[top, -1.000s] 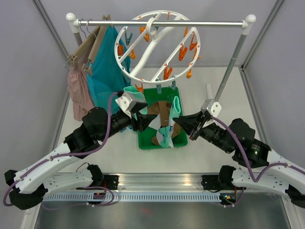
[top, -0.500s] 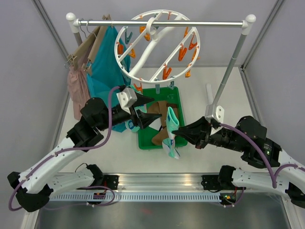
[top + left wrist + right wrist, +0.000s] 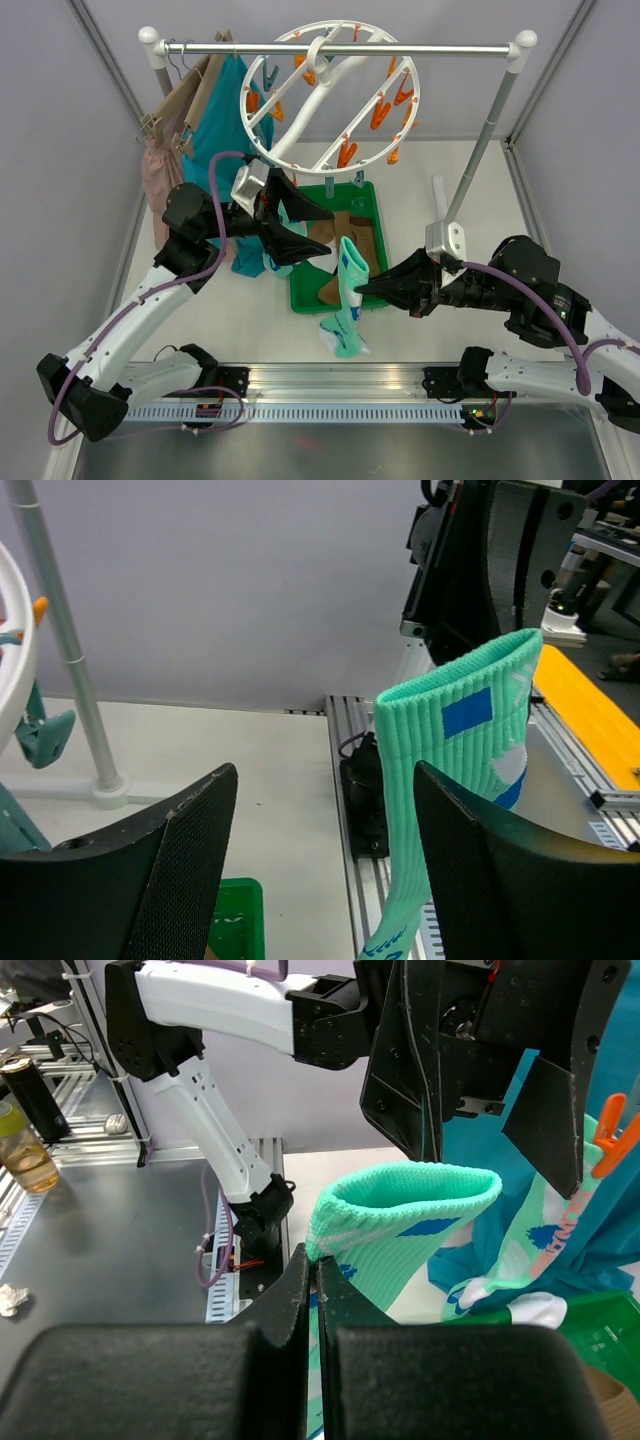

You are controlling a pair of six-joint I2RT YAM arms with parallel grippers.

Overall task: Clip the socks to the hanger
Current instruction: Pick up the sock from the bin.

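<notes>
My right gripper [image 3: 367, 288] is shut on the cuff of a mint-teal sock [image 3: 345, 305], which hangs from it above the tray's near edge. In the right wrist view the closed fingertips [image 3: 312, 1262] pinch the rim of the cuff [image 3: 410, 1205]. My left gripper [image 3: 305, 230] is open and empty, just left of that sock; in its wrist view [image 3: 325, 775] the sock [image 3: 450, 780] hangs beyond the right finger. A second mint and white sock [image 3: 282, 218] hangs under the white ring hanger [image 3: 416, 90], behind the left gripper. Brown socks [image 3: 345, 225] lie in the tray.
A green tray [image 3: 300, 300] sits under the hanger. The hanger hangs from a metal rail [image 3: 440, 48] on two posts. A teal garment [image 3: 215, 140] and a pink garment [image 3: 165, 195] on tan hangers [image 3: 185, 90] hang at the left.
My right gripper drew the mint sock up and toward the near edge. My left gripper rose a little and turned, opening wider.
</notes>
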